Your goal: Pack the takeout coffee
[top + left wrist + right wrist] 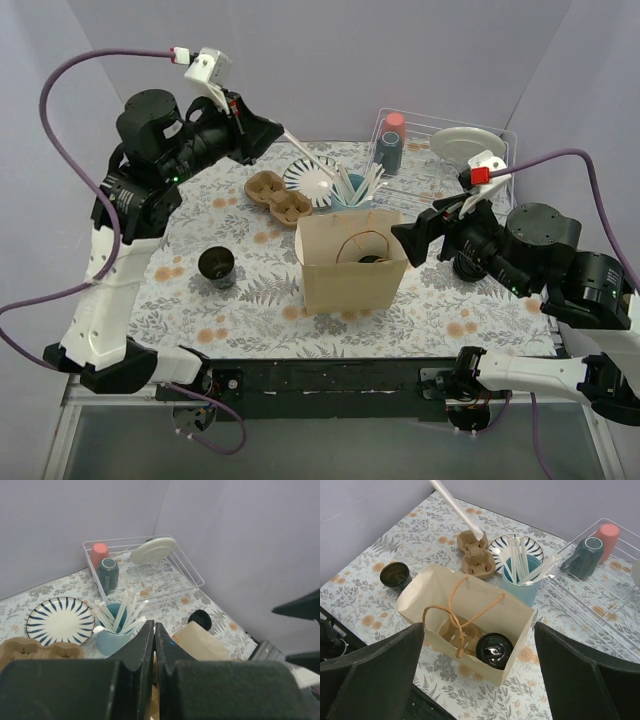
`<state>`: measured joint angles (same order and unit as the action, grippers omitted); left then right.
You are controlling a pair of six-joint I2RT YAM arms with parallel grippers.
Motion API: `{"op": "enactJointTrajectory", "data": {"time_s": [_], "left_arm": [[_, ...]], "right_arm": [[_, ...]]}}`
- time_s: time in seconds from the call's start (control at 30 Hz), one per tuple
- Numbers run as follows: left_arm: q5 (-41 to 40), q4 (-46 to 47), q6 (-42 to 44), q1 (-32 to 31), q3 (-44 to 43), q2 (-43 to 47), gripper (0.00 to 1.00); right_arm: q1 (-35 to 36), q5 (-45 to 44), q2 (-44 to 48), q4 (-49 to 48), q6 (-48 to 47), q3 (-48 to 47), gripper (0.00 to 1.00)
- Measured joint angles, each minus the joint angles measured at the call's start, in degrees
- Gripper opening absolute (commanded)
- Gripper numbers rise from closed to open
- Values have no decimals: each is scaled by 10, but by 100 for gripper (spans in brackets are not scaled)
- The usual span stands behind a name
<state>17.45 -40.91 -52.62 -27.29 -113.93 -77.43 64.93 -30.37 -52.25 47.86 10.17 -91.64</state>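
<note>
A tan paper bag (350,262) stands open at mid table. In the right wrist view a black-lidded coffee cup (494,651) sits inside the bag (440,587) in a cardboard carrier (456,630). My left gripper (280,133) is raised behind and left of the bag, shut on a white straw (308,160) that slants down toward the blue straw cup (350,190). The straw also shows in the right wrist view (455,507). My right gripper (412,228) is open and empty, just right of the bag's top and above it (479,627). A second black cup (217,266) stands left of the bag.
A spare cardboard carrier (278,195) and a striped plate (308,175) lie behind the bag. A wire rack (440,150) at the back right holds a green mug, a red cup and a plate. Another black lidded cup (200,617) stands right of the bag.
</note>
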Motion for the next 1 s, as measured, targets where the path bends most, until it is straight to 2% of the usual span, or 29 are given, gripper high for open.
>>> {"op": "enactJointTrajectory", "data": {"time_s": [0.23,0.43,0.47,0.6,0.77,0.9,0.93,1.0], "left_arm": [[52,-65,8,0,15,79,0],[92,-37,-16,0,148,159,0],[97,-30,-23,0,172,165,6],[115,1,-42,0,248,164,10],[120,13,-48,0,303,132,26],[127,27,-54,0,315,118,47],[129,31,-56,0,318,118,57],[132,37,-59,0,318,118,66]], "right_arm": [[0,1,-6,-16,-1,0,99],[0,1,-5,-18,5,0,98],[0,1,-5,-17,9,1,98],[0,1,1,-12,28,5,98],[0,-5,15,10,53,7,98],[0,-23,26,49,76,7,98],[0,-27,28,59,80,6,98],[0,-37,28,86,89,0,98]]}}
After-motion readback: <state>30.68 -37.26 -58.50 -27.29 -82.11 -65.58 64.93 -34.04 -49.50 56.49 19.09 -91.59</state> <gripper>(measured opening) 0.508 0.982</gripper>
